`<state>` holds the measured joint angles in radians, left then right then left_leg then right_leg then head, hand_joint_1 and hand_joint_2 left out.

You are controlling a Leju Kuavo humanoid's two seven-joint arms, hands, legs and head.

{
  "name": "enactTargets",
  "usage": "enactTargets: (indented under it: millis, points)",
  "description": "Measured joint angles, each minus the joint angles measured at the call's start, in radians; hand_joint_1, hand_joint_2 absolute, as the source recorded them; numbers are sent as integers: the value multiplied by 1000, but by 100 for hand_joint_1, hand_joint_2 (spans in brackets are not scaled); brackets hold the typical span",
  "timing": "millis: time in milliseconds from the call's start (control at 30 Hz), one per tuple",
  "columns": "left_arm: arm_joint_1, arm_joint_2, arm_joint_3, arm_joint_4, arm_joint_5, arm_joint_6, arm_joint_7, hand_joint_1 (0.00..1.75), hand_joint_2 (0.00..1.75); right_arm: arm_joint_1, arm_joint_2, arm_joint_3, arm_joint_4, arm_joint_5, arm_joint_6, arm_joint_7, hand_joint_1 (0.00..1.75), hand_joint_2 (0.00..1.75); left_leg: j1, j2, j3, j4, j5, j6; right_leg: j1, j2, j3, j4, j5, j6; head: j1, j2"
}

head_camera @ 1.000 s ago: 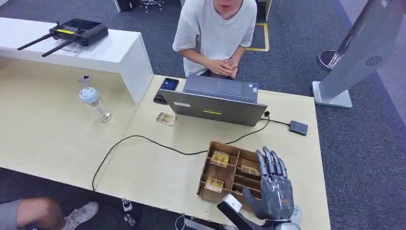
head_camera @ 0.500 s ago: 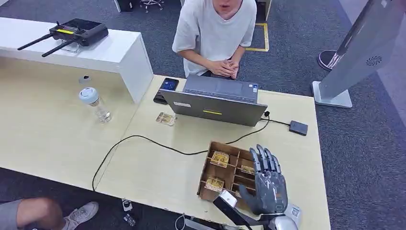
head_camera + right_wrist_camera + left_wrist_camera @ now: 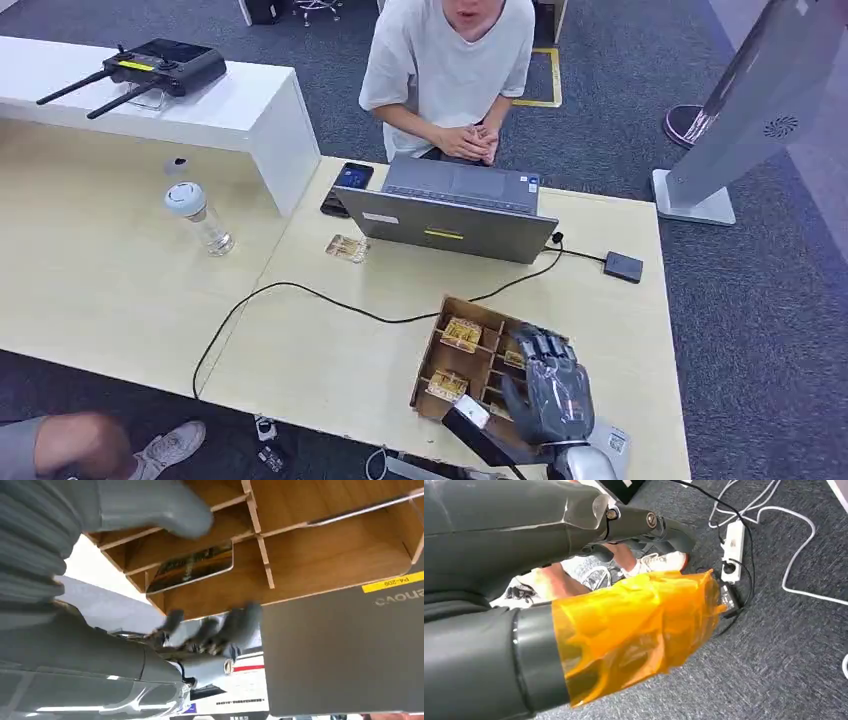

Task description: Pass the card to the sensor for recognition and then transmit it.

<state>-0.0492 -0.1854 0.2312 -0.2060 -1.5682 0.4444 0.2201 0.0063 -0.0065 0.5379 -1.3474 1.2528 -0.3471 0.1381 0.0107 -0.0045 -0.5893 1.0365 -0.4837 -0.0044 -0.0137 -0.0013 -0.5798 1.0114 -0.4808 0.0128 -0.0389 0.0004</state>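
We see our right hand (image 3: pixel 553 395) over the right part of the wooden tray (image 3: pixel 432 368), which stands near the front edge of the table (image 3: pixel 330 350), toward its right corner. The fingers (image 3: pixel 545 347) are bent downward into the compartments; we cannot tell if they already hold something, so the state of this hand is not clear to us.

The card (image 3: pixel 191 567) that we want leans on edge in a compartment of the tray, and in the right wrist view it is just beyond the thumb (image 3: pixel 150 507), between the thumb and the darker fingers (image 3: pixel 235 625). Its long axis runs along the length of its compartment. In our judgement, the coming move turns on this: the card is under and slightly ahead of the palm, so the fingers must close across its short side.

The right hand is clearly nearer. The left hand (image 3: pixel 634 630), wrapped in orange film, hangs over the floor, and its state we cannot tell.
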Motion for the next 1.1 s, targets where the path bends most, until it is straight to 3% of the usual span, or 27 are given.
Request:
enactTargets:
  millis: [300, 567, 700, 1100]
  points:
    - [0, 0, 0, 0, 0, -1, 0, 0, 0, -6, 5, 0, 4, 0, 2, 0, 141, 175, 0, 0, 0, 0, 0, 0, 0, 0, 0, 0, 0, 0, 0, 0]
    - [0, 0, 0, 0, 0, -1, 0, 0, 0, -7, 6, 0, 4, 0, 3, 0, 154, 175, 0, 0, 0, 0, 0, 0, 0, 0, 0, 0, 0, 0, 0, 0]
    - [0, 0, 0, 0, 0, -1, 0, 0, 0, -7, 6, 0, 4, 2, 1, -5, 173, 175, 0, 0, 0, 0, 0, 0, 0, 0, 0, 0, 0, 0, 0, 0]
    - [0, 0, 0, 0, 11, 3, -2, 0, 0, 5, 6, -3, -141, 13, -72, -76, 175, 175, 0, 0, 0, 0, 0, 0, 0, 0, 0, 0, 0, 0, 0, 0]
